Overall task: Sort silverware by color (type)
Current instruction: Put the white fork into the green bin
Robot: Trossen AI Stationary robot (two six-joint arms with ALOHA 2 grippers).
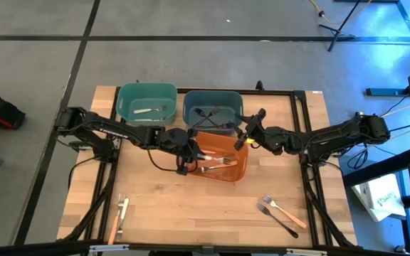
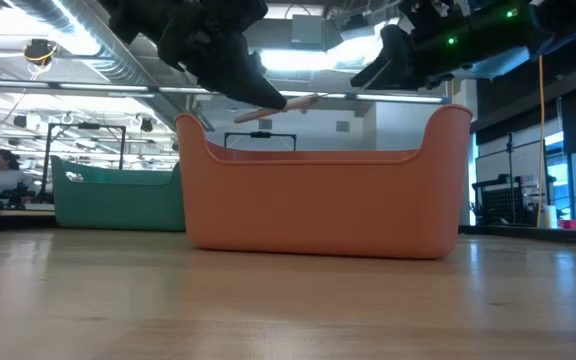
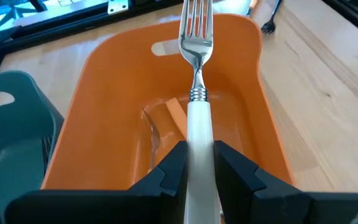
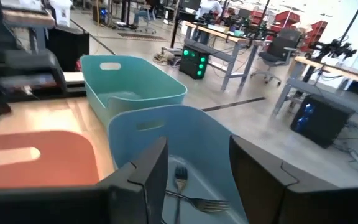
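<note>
We see the left claw (image 3: pixel 199 171) closed on a cream-handled fork (image 3: pixel 196 93), gripping the handle while the tines point forward, away from the claw. It hangs over the orange bin (image 1: pixel 237 169), and directly beneath it another orange-handled fork (image 1: pixel 218 163) lies on the bin floor.

Just across that bin, the right claw (image 1: pixel 248 129) hovers with its fingers partly open and nothing between them, at the rim where the orange bin meets the blue-grey bin (image 4: pixel 185 134). Below and ahead of it, dark forks (image 4: pixel 191 198) lie in the blue-grey bin.

Beyond the blue-grey bin, farther from the right claw, stands the teal bin (image 1: pixel 123 101) with a pale utensil (image 1: pixel 148 110) inside.

Well apart from both claws, on the bare bench (image 1: pixel 191 206), we see two forks (image 1: pixel 280 213) behind the right claw and a few utensils (image 1: pixel 119 213) behind the left.
</note>
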